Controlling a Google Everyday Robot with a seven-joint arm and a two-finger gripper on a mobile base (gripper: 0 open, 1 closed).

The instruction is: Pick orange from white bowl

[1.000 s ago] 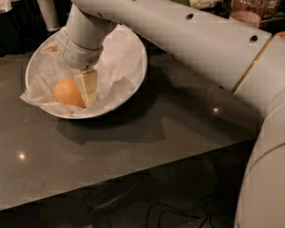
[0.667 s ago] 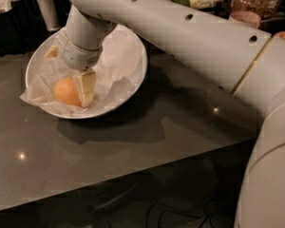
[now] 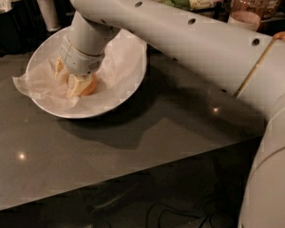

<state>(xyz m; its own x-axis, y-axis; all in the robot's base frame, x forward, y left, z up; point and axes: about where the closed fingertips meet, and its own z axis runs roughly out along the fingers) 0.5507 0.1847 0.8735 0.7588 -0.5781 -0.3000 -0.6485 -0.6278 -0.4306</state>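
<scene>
The white bowl [image 3: 128, 87] stands on the dark counter at the upper left, lined with crumpled white paper [image 3: 35, 84]. The orange [image 3: 89, 86] lies in the bowl, left of its middle, and only its right side shows. My gripper [image 3: 69, 76] reaches down into the bowl from above and sits right on the orange, covering most of it. The thick white arm [image 3: 180, 32] runs from the right edge across the top to the bowl.
The dark grey counter [image 3: 147, 141] stretches in front of and to the right of the bowl; its front edge runs from lower left to the right. Cups, jars and food packs [image 3: 247, 13] stand behind the bowl along the back.
My gripper has moved down onto the orange. Earlier it stood beside the orange's right side with the fruit in plain view; now it covers most of it.
</scene>
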